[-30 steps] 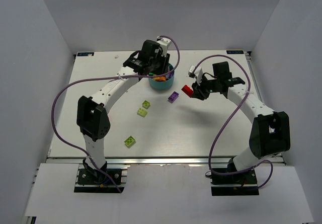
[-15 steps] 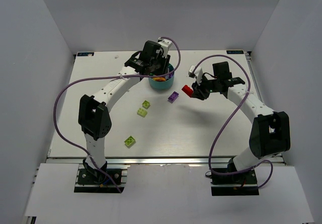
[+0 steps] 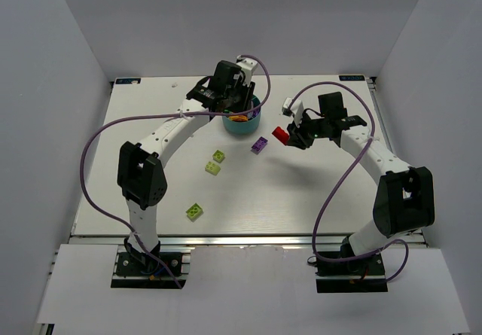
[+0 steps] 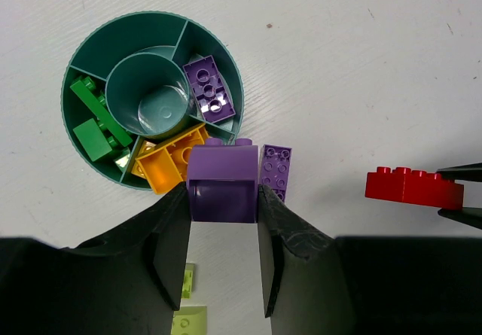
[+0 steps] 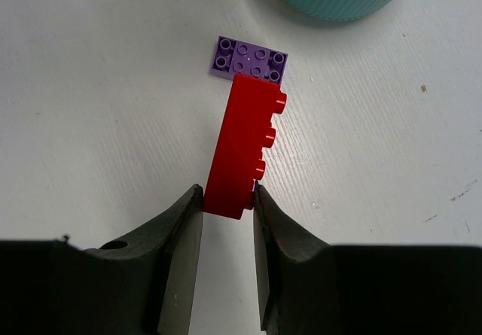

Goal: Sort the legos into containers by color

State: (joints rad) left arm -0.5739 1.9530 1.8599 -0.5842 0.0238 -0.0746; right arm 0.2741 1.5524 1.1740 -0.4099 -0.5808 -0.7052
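Left gripper [image 4: 224, 199]: jaws clamped on a purple brick [image 4: 223, 181], held over the bowl [image 4: 128, 38] rim beside the wedge with the orange brick [image 4: 169, 158]. Right gripper [image 5: 226, 199]: jaws clamped on one end of a red brick [image 5: 245, 150], right of the bowl. Purple plate [image 4: 276, 169] lies flat just beside the bowl.

Versus 0.5 s ago: no shift seen in arms or loose bricks.

Top view: left gripper covers most of the bowl. Lime bricks [image 3: 213, 168] lie well apart from the bowl and are cut off at the left wrist view's edge.
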